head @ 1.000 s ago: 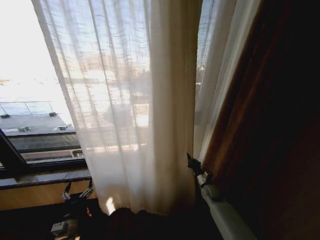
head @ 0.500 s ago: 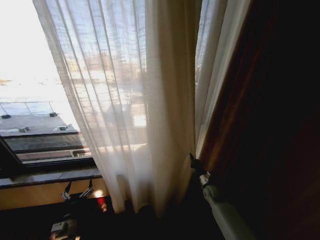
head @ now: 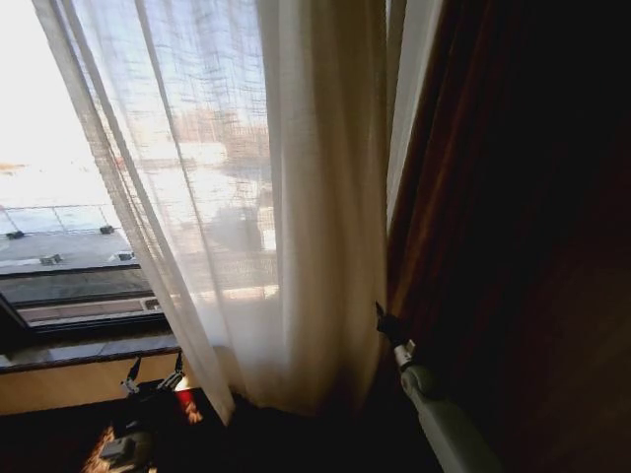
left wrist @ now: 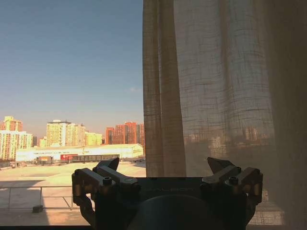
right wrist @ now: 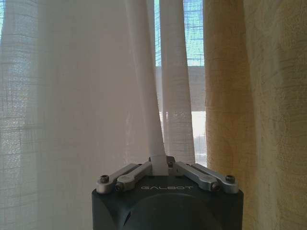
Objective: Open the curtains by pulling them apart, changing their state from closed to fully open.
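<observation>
The sheer white curtain (head: pixel 296 246) hangs before the window, its pleats bunched toward the right. My right gripper (head: pixel 383 317) sits at the bunched folds' right edge, low down. In the right wrist view, my right gripper (right wrist: pixel 158 164) is shut on a narrow fold of the curtain (right wrist: pixel 72 96). My left gripper (head: pixel 153 379) waits low at the left, below the sill, open and apart from the fabric. Seen from the left wrist, the left gripper (left wrist: pixel 165 165) has its fingers spread, with the curtain (left wrist: pixel 216 96) hanging beyond them.
A dark brown heavy drape (head: pixel 493 246) covers the right side. A thick cream drape (right wrist: pixel 259 96) hangs beside the held fold. The window sill (head: pixel 89 350) and dark frame run along the lower left, with bare glass (head: pixel 49 148) above showing rooftops.
The curtain's lower left edge has drawn toward the right and its folds bunch tighter by the right gripper. The head view has shifted slightly. The left gripper has stayed in place.
</observation>
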Controlling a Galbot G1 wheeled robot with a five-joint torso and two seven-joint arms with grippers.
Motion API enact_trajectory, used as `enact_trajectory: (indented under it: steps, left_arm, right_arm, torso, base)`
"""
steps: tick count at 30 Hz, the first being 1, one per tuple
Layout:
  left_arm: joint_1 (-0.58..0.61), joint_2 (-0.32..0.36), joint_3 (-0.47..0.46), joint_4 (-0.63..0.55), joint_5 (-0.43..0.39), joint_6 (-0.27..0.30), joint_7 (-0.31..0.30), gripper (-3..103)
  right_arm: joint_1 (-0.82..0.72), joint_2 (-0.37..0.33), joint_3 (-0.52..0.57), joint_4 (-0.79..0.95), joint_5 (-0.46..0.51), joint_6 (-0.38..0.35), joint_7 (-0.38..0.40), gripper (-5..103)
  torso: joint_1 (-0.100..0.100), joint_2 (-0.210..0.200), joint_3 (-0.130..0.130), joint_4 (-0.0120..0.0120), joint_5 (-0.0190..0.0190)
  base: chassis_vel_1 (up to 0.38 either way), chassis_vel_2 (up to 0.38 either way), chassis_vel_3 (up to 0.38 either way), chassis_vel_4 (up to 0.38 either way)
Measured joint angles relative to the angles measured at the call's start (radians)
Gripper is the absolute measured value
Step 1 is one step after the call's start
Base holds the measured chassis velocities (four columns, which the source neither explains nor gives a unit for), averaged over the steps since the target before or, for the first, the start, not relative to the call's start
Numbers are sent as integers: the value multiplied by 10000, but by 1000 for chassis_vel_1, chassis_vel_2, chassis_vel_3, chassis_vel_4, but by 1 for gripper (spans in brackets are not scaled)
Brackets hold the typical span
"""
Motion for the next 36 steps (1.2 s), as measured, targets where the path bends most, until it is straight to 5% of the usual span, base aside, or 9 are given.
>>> enact_trajectory:
  steps: [24,36]
  left_arm:
    - [0,-1,4,0,0,0,0,100]
    - [0,-1,4,0,0,0,-1,100]
  right_arm:
    - [-377,-120,-59,458,37,-74,-171,-2]
    - [-990,-425,-195,1492,74,-309,-181,41]
  torso:
    - [-1,0,0,-3,2]
    - [-1,1,0,-3,1]
  base:
    - [0,0,0,0]
    - [0,0,0,0]
